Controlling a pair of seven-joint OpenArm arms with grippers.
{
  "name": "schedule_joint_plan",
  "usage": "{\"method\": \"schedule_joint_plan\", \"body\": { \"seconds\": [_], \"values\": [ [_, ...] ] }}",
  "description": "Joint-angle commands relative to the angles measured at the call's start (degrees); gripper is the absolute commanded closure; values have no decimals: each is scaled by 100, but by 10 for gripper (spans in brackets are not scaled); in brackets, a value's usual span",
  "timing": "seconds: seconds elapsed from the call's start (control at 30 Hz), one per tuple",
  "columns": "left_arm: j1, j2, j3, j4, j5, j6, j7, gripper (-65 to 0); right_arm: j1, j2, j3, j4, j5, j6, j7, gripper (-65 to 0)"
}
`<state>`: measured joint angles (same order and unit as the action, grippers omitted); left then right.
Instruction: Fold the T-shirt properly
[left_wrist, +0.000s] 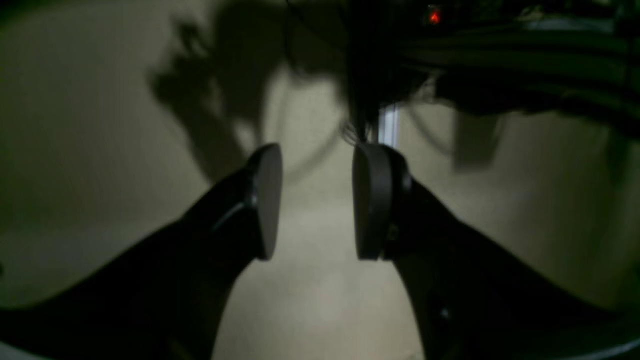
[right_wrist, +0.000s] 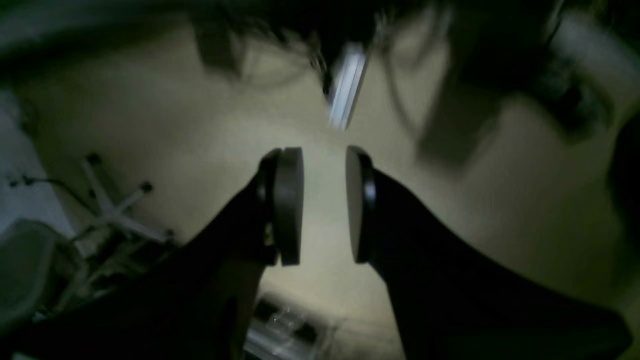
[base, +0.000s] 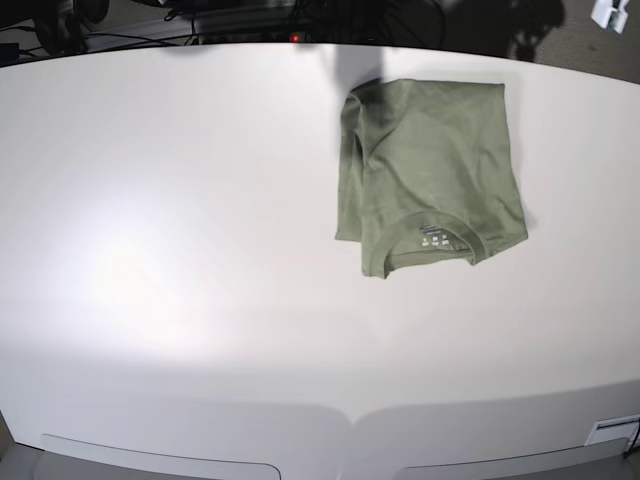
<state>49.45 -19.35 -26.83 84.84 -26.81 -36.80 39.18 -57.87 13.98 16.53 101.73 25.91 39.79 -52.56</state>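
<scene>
The T-shirt (base: 430, 170) lies folded on the white table (base: 180, 250), collar nearest, seen only in the base view. The left gripper (left_wrist: 316, 202) and right gripper (right_wrist: 324, 205) show parted jaws, empty, in their wrist views.

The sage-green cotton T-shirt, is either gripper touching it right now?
Apart. The base view shows the sage-green cotton T-shirt lying alone on the white table, no arm near it. Both wrist views show open jaws with nothing between them.
</scene>
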Motion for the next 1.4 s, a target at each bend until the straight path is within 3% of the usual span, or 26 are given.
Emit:
{"method": "schedule_joint_plan", "body": {
  "seconds": [0.0, 0.17, 0.27, 0.33, 0.4, 0.5, 0.67, 0.83, 0.97, 1.37],
  "values": [
    [-87, -66, 98, -527, 50, -87, -177, -234, 122, 114, 31, -470, 26, 21, 98, -156],
    [-1283, -70, 1099, -3438, 673, -101, -2022, -234, 1429, 592, -122, -3445, -173, -39, 455, -156],
    [-1982, -79, 1893, -4669, 750, -101, -2124, -234, 2347, 874, -603, -4957, -1014, -203, 966, -156],
    [-2328, -48, 2404, -5318, 752, -44, -2326, -235, 2944, 1102, -1082, -5829, -1117, -455, 1211, -156],
    [-2562, 0, 2839, -5860, 791, 343, -2957, -235, 3442, 1244, -1578, -6500, -1119, -535, 1602, -156],
    [-2806, 131, 3200, -6391, 1082, 1268, -3652, -264, 4061, 1241, -2247, -7034, -1117, -619, 1825, -156],
    [-2931, 391, 3254, -6448, 1252, 1346, -3724, -266, 4575, 1034, -3182, -7149, -1117, -750, 2039, -156],
    [-2992, 614, 3254, -6448, 1515, 1346, -3554, -266, 4647, 739, -3681, -7149, -1117, -903, 2164, -156],
    [-2988, 798, 3254, -6450, 1845, 1346, -3558, -266, 4627, 597, -3766, -7149, -1056, -901, 2221, -156],
    [-3060, 876, 3254, -6450, 1845, 1346, -3604, -266, 4627, 457, -3766, -7149, -1051, -894, 2946, -156]
  ]
}}
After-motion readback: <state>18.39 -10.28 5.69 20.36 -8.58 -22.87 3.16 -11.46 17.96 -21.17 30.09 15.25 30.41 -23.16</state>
